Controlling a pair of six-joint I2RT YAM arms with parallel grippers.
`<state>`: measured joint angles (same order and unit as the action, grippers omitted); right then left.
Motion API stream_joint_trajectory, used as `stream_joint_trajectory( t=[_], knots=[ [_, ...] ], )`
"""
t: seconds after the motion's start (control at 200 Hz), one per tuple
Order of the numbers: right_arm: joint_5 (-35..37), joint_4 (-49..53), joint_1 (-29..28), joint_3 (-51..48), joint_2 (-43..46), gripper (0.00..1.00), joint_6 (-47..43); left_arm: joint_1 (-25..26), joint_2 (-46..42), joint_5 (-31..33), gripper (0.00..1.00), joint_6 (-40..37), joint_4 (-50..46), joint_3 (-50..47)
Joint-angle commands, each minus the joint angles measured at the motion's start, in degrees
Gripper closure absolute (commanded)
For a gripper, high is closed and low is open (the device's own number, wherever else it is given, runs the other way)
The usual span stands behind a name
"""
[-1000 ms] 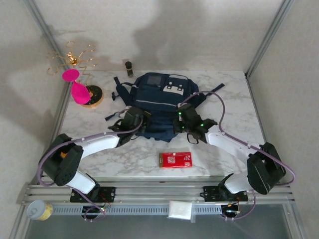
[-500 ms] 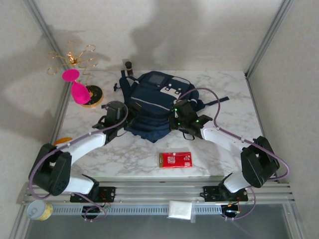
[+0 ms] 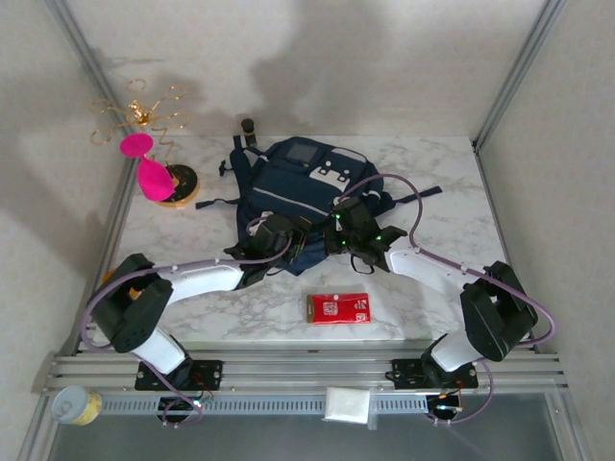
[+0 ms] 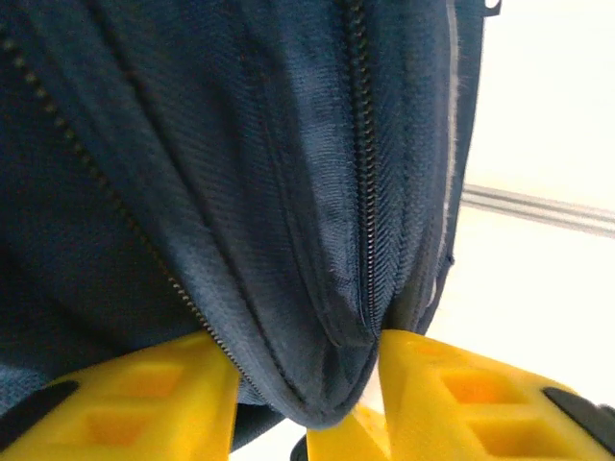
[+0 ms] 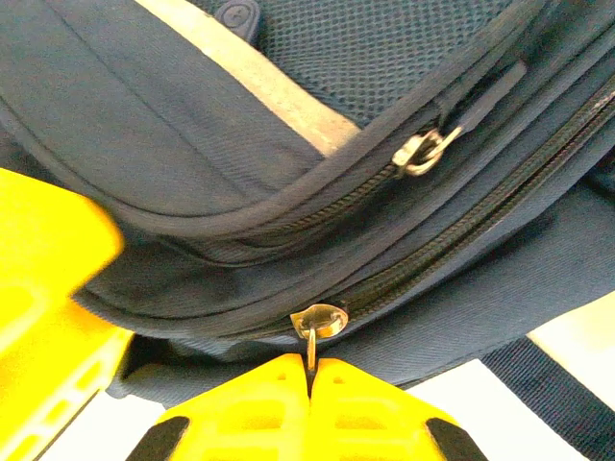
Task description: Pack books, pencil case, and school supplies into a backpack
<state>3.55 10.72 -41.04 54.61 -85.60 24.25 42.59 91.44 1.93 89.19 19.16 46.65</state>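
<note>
Left jaws pinch a backpack point(image 3: 298, 182) fold, right jaws clamp its zip pull point(image 5: 315, 331); what is packed inside is hidden.

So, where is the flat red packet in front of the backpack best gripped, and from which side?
Grip the red packet across its two long edges, coming straight down from above. It lies flat on the table with its long side running left to right, so the short span likely suits the jaws; its edges are free.

Top view looks down from behind; both wrist views sit close against the backpack point(image 3: 298, 182).
</note>
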Motion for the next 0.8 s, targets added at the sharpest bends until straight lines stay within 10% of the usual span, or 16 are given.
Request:
stream_joint_trajectory(
  t=[0.0, 0.135, 0.796],
  knots=[
    [1.3, -1.14, -0.8, -0.82, 0.86, 1.0, -0.17, 0.21, 3.36, 5.04, 0.75, 3.42, -0.17, 2.74],
    [9.57, 3.95, -0.64, -0.78, 1.72, 1.0, -0.51, -0.04, 1.39, 8.52, 1.0, 1.31, -3.9, 1.32],
    [13.64, 6.73, 12.38, 1.32, 0.71, 1.0, -7.25, -19.45, -14.12, -2.95, 1.0, -23.56, -18.52, -5.39]
  ],
)
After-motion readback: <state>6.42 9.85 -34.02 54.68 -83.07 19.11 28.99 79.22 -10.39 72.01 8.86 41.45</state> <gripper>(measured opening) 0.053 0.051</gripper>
